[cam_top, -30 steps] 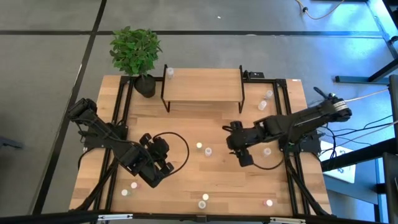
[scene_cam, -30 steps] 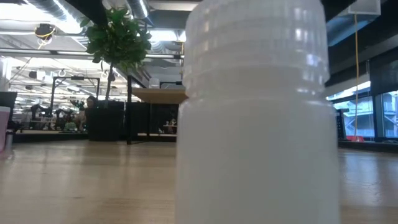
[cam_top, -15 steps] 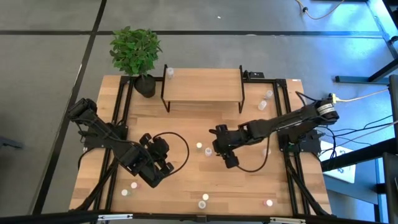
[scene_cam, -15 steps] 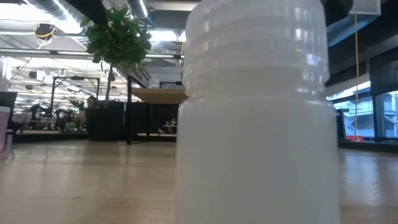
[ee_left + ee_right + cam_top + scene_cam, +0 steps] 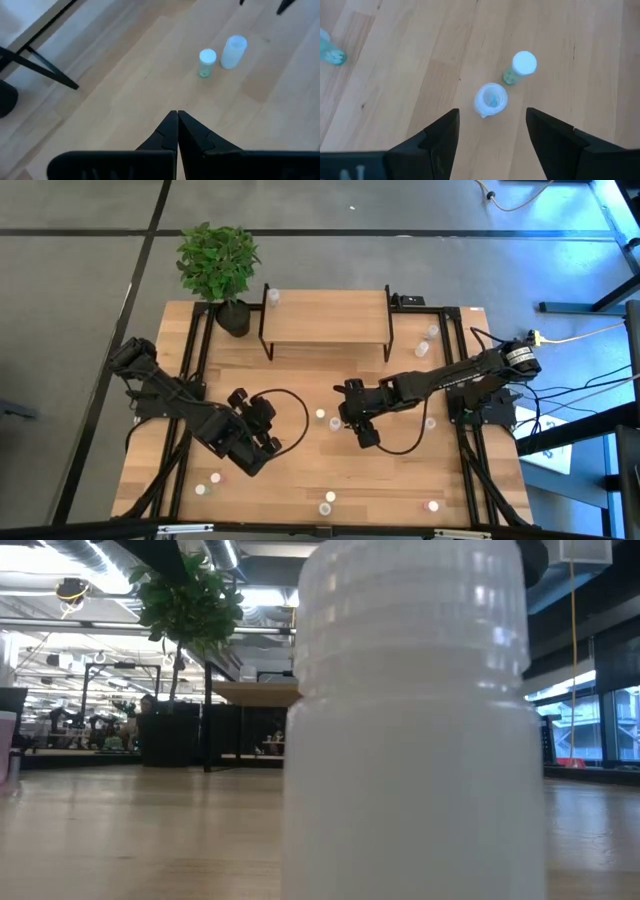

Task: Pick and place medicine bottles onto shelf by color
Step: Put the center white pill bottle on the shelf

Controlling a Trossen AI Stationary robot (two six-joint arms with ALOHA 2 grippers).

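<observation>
Two medicine bottles stand close together on the table's middle: a whitish one (image 5: pixel 335 423) (image 5: pixel 490 98) and a green one with a pale cap (image 5: pixel 320 415) (image 5: pixel 519 68). My right gripper (image 5: pixel 345 416) (image 5: pixel 491 113) hangs open over the whitish bottle, one finger on either side of it, with gaps showing. My left gripper (image 5: pixel 262 412) (image 5: pixel 177 114) is shut on nothing, left of the pair and above the table. The shelf (image 5: pixel 325 315) stands at the far side, with one bottle (image 5: pixel 273 297) on its left end.
A potted plant (image 5: pixel 218 265) stands at the far left corner. Loose bottles stand right of the shelf (image 5: pixel 421 350), under my right arm (image 5: pixel 430 423) and along the near edge (image 5: pixel 213 477) (image 5: pixel 330 498) (image 5: pixel 432 505). One bottle (image 5: pixel 415 730) fills the low view.
My right gripper has gone toward the table's left edge and down, coming over the two bottles at the table's middle, and has stayed open. My left gripper has rolled a little in place and stayed shut.
</observation>
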